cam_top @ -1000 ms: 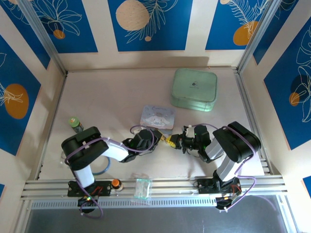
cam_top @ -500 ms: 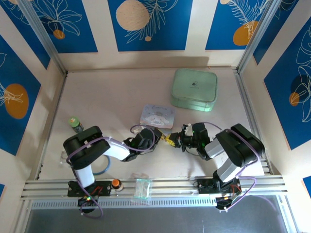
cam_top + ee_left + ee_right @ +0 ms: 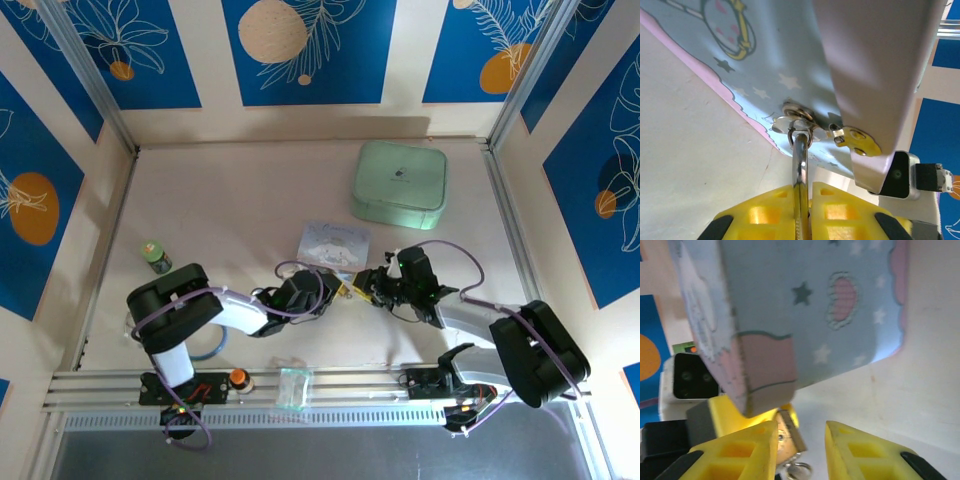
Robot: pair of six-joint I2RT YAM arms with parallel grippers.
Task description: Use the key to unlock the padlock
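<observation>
Right arm's elbow has swung out to the lower right of the top view, and the right gripper (image 3: 801,437) has parted its yellow fingers. The brass padlock (image 3: 790,434) sits in the gap between them, low in the right wrist view, under the tilted blue tin (image 3: 335,241). At the bottom of the left wrist view the left gripper (image 3: 804,195) is clamped on the padlock's silver shackle (image 3: 800,155), which threads through the tin's clasp (image 3: 797,112)

Overhead view evenly bright under soft diffuse light, with a faint shadow band along the far edge of the pale beige desk (image 3: 230,200); wrist close-ups soft-focused, pale blue star-printed tin (image 3: 805,305) blurred, white glare streaking the thin silver metal shackle (image 3: 800,165).
</observation>
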